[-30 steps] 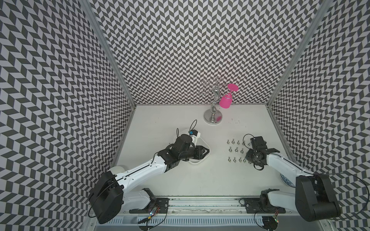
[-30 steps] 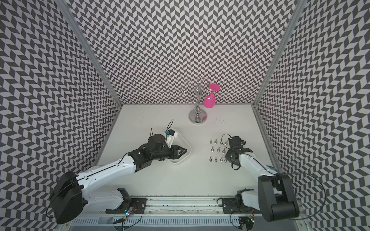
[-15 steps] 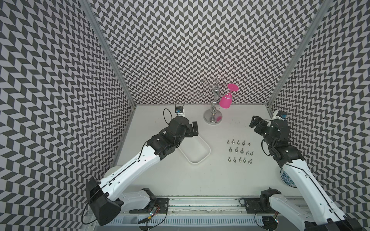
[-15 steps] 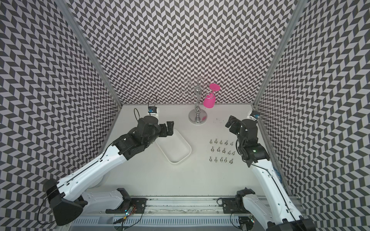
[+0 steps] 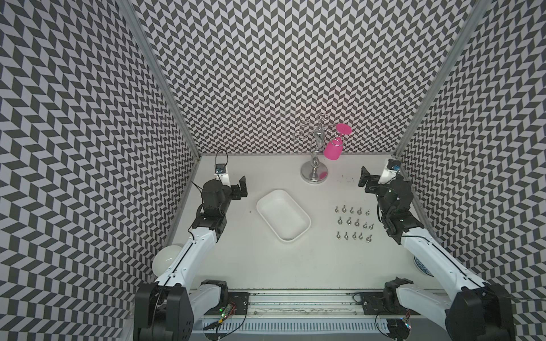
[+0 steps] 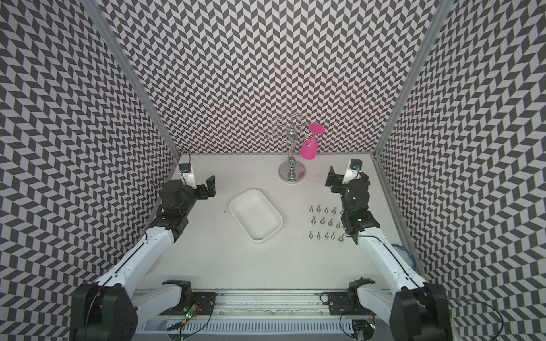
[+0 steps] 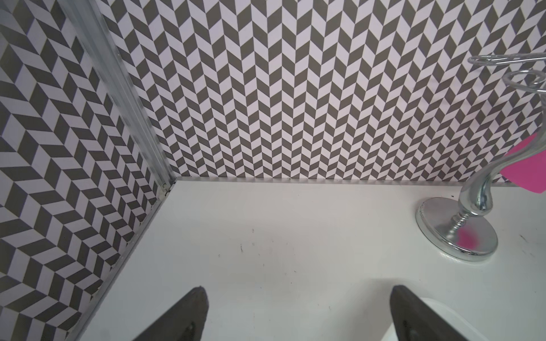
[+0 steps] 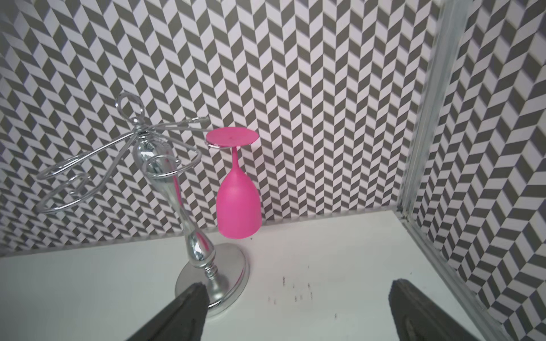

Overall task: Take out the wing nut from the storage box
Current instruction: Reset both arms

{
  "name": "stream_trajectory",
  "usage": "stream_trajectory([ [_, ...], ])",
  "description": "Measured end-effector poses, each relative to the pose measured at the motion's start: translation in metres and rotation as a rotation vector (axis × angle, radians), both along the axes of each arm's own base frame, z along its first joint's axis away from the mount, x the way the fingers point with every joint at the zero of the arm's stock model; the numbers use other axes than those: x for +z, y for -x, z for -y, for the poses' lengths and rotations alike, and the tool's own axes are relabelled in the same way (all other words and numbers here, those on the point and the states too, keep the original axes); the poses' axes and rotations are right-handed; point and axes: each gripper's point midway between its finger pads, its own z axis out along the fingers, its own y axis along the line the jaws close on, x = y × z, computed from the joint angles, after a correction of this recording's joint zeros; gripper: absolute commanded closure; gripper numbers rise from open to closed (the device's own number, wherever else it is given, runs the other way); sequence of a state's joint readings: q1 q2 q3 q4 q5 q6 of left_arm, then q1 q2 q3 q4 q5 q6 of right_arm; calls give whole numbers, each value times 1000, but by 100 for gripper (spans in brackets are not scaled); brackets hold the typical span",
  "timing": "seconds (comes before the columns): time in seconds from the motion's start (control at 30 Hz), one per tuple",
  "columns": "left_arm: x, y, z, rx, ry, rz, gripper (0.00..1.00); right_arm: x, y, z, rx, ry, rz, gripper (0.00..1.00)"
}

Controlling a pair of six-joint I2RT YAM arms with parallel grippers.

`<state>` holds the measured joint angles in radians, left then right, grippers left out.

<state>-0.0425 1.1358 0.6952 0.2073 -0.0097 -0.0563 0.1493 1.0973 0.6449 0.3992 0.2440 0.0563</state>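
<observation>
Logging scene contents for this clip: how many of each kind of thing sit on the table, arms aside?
Wing nuts: 15, in three rows of five
Storage box: 1, empty
Chrome glass rack: 1
Pink glass: 1, hanging on the rack
Round white bowl: 1
Blue-patterned bowl: 1
Total: 20

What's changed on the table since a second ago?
The left tool lifted off the storage box and swung back toward the rear left corner; the right tool rose from the wing nuts toward the rear right. Both now stand open, holding nothing. The storage box and wing nuts stayed put.
</observation>
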Motion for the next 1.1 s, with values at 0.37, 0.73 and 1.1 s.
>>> stream_trajectory([
  [0.37,-64,3,-58,176,46,0,0,-81,28,19,-10,-7,30,0],
  [0.73,-131,28,-75,268,55,-37,1,-161,57,21,17,37,-36,1],
  [1.1,-124,20,-24,90,1,105,0,-126,34,9,82,66,95,0],
])
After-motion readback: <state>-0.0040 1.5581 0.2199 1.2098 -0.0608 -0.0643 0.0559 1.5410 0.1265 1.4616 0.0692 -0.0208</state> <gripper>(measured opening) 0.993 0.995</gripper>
